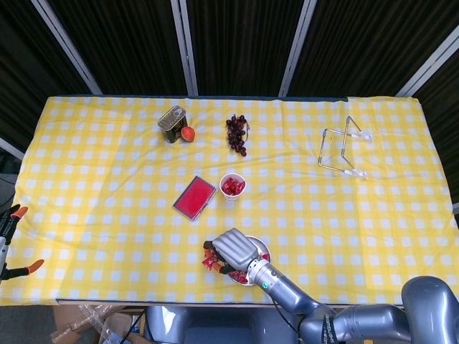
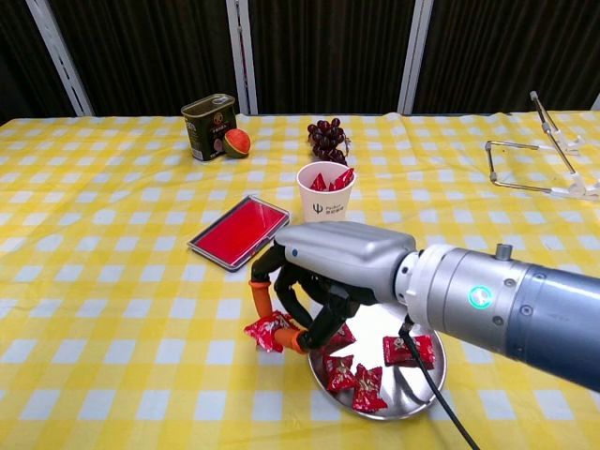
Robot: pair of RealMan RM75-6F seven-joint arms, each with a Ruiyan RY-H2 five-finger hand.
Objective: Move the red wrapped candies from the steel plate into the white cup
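Note:
My right hand (image 2: pixel 328 272) hovers over the left rim of the steel plate (image 2: pixel 417 386) and pinches one red wrapped candy (image 2: pixel 266 330) between its orange-tipped fingers, above the cloth. Four more red candies (image 2: pixel 407 350) lie on the plate. Farther back stands the white cup (image 2: pixel 324 202), upright, with red candies showing inside. From the head view, the right hand (image 1: pixel 234 249) covers most of the plate (image 1: pixel 263 249), and the cup (image 1: pixel 232 186) sits beyond it. The left hand shows only at the far left edge of the head view.
A red flat case (image 2: pixel 238 232) lies left of the cup. An olive tin (image 2: pixel 207 127) with an orange-red fruit (image 2: pixel 236 142) and dark grapes (image 2: pixel 327 138) stand at the back. A wire rack (image 2: pixel 536 157) is at the far right. The table's near edge is close to the plate.

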